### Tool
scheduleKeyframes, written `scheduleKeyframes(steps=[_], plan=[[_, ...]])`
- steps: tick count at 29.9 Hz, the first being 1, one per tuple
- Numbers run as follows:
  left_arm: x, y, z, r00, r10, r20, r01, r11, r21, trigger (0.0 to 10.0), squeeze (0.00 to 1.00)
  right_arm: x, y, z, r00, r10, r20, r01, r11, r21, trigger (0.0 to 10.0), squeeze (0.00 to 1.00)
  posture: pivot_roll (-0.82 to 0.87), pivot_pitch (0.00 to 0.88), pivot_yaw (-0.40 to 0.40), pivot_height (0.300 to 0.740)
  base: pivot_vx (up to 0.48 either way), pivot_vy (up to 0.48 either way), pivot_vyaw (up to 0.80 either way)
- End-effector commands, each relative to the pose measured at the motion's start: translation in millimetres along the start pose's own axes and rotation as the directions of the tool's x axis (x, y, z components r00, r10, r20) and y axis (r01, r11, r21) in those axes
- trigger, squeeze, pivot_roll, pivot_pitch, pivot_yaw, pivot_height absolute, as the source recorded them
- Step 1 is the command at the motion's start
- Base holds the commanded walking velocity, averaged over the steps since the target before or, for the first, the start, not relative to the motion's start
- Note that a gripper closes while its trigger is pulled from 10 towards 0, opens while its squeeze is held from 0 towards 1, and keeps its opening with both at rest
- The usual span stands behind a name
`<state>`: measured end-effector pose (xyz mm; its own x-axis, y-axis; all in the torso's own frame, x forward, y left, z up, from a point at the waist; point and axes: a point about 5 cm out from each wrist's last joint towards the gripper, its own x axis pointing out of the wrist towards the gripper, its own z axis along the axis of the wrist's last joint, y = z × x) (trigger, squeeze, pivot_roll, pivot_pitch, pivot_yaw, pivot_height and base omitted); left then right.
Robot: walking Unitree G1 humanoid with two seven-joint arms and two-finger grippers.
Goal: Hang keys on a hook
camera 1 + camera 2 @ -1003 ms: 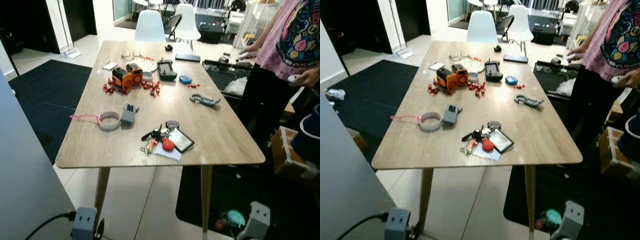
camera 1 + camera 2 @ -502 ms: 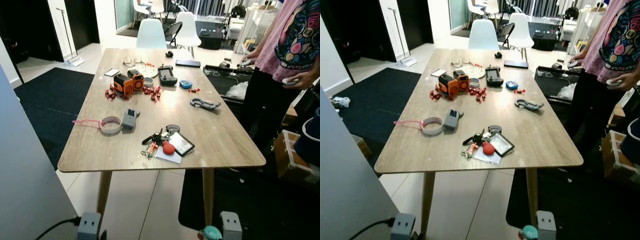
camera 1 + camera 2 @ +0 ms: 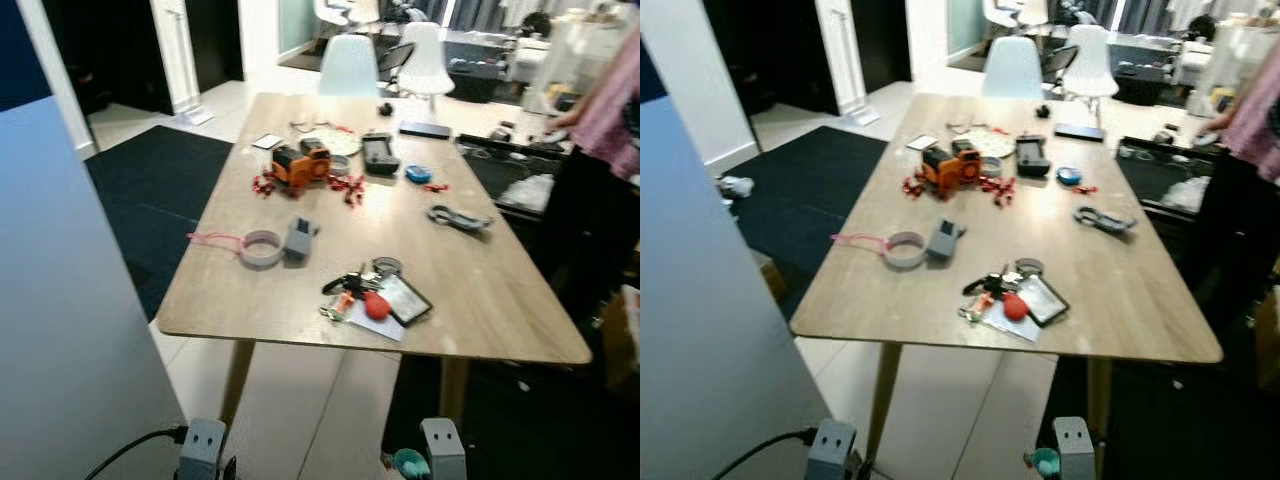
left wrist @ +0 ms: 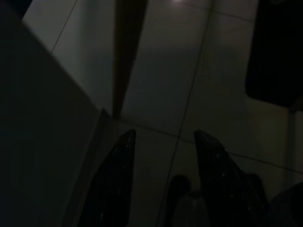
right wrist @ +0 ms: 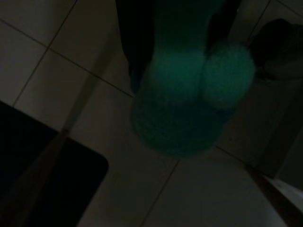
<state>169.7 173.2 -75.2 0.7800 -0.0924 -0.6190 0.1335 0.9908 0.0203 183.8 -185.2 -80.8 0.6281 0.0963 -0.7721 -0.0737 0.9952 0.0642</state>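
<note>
The keys [image 3: 348,287] lie on the wooden table [image 3: 500,300] near its front edge, beside a red tag [image 3: 376,306] and a small dark framed card [image 3: 405,299] on a white paper. Farther back sit a tape roll [image 3: 261,249], a grey block [image 3: 298,240] and an orange toy [image 3: 302,164]. The left claw [image 4: 163,137] hangs low over the tiled floor [image 4: 156,71], its 2 fingers spread apart and holding nothing. The right claw [image 5: 177,71] hangs low too, closed around a fuzzy teal ball [image 5: 182,109]. A person [image 3: 610,110] stands at the table's right side.
</note>
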Motion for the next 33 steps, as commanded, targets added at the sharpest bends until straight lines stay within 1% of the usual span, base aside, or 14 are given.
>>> scheduleKeyframes(steps=[1,4,17,23,25,29,33], plan=[[-0.4,1.2,-1.9,1.0,0.02,-0.005,-0.02,1.0,-0.013,10.0,0.0,0.0,0.9,-1.3,1.0,0.003,-0.012,-0.003,1.0,-0.014,10.0,0.0,0.04,0.0,-0.053,0.74,0.0,0.0,0.8],[0.0,1.7,-4.3,0.999,0.028,-0.028,-0.029,0.999,-0.022,10.0,0.0,-0.1,0.9,-2.0,1.0,0.004,-0.016,-0.004,1.0,-0.021,10.0,0.0,0.04,0.0,-0.054,0.74,0.0,0.0,0.8],[-0.9,-0.1,-8.8,0.998,0.032,-0.051,-0.034,0.999,-0.031,10.0,0.0,-0.3,1.0,-3.2,1.0,0.008,-0.024,-0.009,0.999,-0.034,10.0,0.0,0.04,0.0,-0.057,0.74,0.0,0.0,0.8],[-4.0,-2.2,-14.8,0.997,0.038,-0.066,-0.041,0.998,-0.042,10.0,0.0,-0.1,1.5,-2.8,1.0,0.014,-0.026,-0.015,0.999,-0.044,10.0,0.0,0.04,0.0,-0.06,0.74,0.0,0.0,0.8],[-4.6,-1.9,-16.0,0.997,0.038,-0.069,-0.041,0.998,-0.044,10.0,0.0,0.0,1.8,-2.5,1.0,0.016,-0.026,-0.017,0.999,-0.045,10.0,0.0,0.04,0.0,-0.061,0.74,0.0,0.0,0.8],[-7.2,1.7,-22.3,0.993,0.047,-0.109,-0.054,0.996,-0.066,10.0,0.0,0.0,2.5,-2.8,0.999,0.023,-0.03,-0.024,0.999,-0.047,10.0,0.0,0.05,0.0,-0.062,0.74,0.0,0.0,0.8],[-7.3,4.3,-23.2,0.991,0.054,-0.123,-0.063,0.995,-0.071,10.0,0.0,-0.1,3.2,-4.0,0.999,0.027,-0.035,-0.029,0.999,-0.046,10.0,0.0,0.05,0.0,-0.063,0.74,0.0,0.0,0.8]])
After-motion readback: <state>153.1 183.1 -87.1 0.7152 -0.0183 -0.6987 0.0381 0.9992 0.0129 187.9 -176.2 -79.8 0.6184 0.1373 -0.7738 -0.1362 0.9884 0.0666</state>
